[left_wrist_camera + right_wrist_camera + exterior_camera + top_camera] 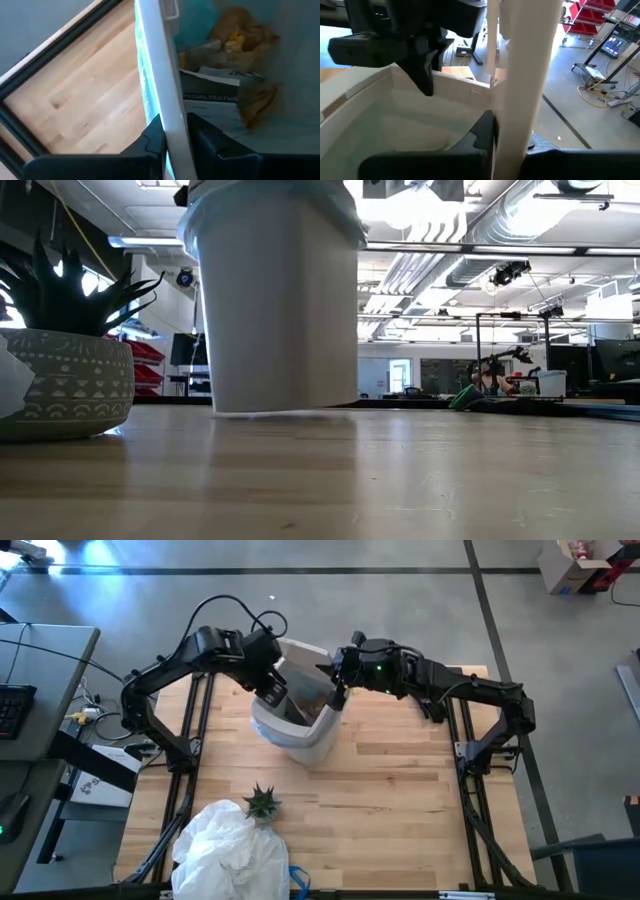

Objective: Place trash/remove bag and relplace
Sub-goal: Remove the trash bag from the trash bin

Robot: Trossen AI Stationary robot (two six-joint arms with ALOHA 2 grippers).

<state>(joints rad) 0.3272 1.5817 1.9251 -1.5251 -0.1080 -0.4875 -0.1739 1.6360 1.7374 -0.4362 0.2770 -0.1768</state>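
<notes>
Trash (240,35) (crumpled brown paper, printed scraps) fills white bin (300,735); both grippers (175,145) (507,140) clamp its rim.

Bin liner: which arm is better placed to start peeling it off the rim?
Probably left. The left gripper pinches the white bin rim where the blue bag edge shows. The right gripper also clamps the rim, likely steadying it.

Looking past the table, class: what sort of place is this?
Probably a robotics lab or workshop: bare ceiling pipes, red parts bins on shelves, and another robot rig across the room.
</notes>
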